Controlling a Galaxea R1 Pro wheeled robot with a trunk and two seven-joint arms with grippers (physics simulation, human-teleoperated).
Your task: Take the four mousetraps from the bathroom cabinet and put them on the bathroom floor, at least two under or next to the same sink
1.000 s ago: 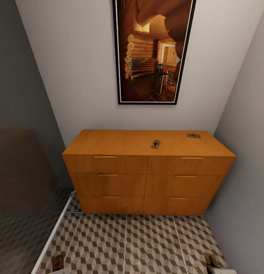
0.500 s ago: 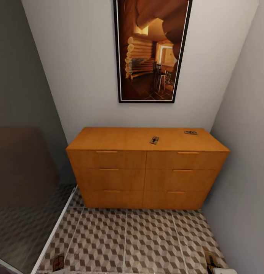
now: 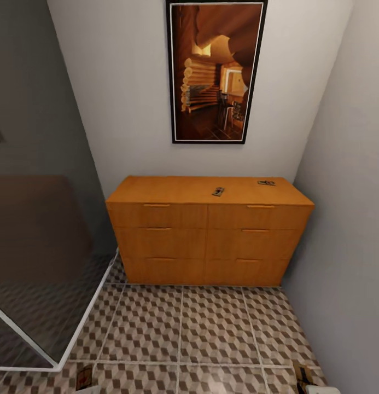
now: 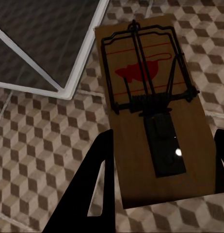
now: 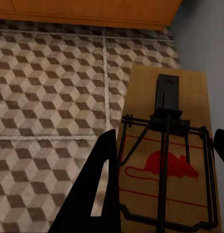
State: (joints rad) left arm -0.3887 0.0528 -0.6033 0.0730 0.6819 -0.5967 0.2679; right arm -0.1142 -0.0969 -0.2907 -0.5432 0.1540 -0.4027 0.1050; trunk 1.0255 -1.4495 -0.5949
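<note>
Fingers (image 4: 100, 189) of the left gripper (image 4: 160, 179) clamp one mousetrap (image 4: 155, 111), right gripper (image 5: 163, 179) another (image 5: 165, 155): light, stiff boards, probably best pinched by bare edges, clear of wire.

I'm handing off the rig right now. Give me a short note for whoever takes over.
Left pincer: shut on a mousetrap.
Right pincer: shut on another mousetrap.
Two more traps lie on the cabinet top: one near the middle, one toward the right rear corner.
Done: none seen on the bathroom floor yet.
Left: set down both held traps, fetch the other two, at least two by the sink.
</note>
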